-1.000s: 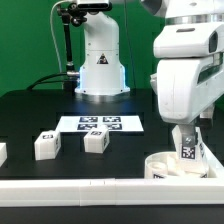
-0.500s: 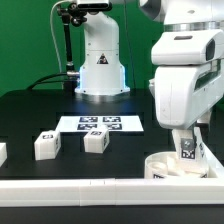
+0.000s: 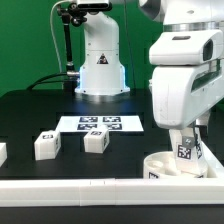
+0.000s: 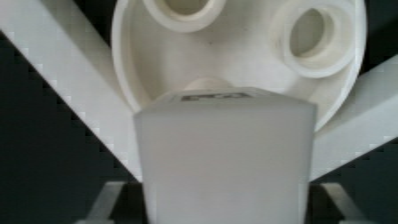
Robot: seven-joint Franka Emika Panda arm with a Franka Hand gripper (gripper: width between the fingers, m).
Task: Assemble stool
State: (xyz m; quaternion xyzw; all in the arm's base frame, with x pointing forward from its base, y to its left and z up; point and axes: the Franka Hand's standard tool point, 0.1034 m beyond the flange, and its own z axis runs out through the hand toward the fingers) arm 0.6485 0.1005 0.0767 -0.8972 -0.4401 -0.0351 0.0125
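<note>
The round white seat disc [image 3: 170, 166] lies at the exterior view's front right, by the border rail. My gripper [image 3: 186, 141] is shut on a white leg block [image 3: 187, 149] with a tag, held upright over the disc. In the wrist view the leg block [image 4: 226, 160] fills the space between my fingers [image 4: 119, 200] and its end meets the seat disc [image 4: 222, 45], which shows two round holes. Two more leg blocks [image 3: 45, 144] [image 3: 95, 141] stand on the black table at the left. A fourth shows partly at the left edge [image 3: 2, 153].
The marker board [image 3: 101, 124] lies flat at the table's middle back. A white border rail [image 3: 70, 185] runs along the front edge. The arm's base [image 3: 100, 60] stands behind the marker board.
My gripper with the leg block has shifted slightly to the exterior view's left and lower over the seat disc. The other leg blocks have not moved.
</note>
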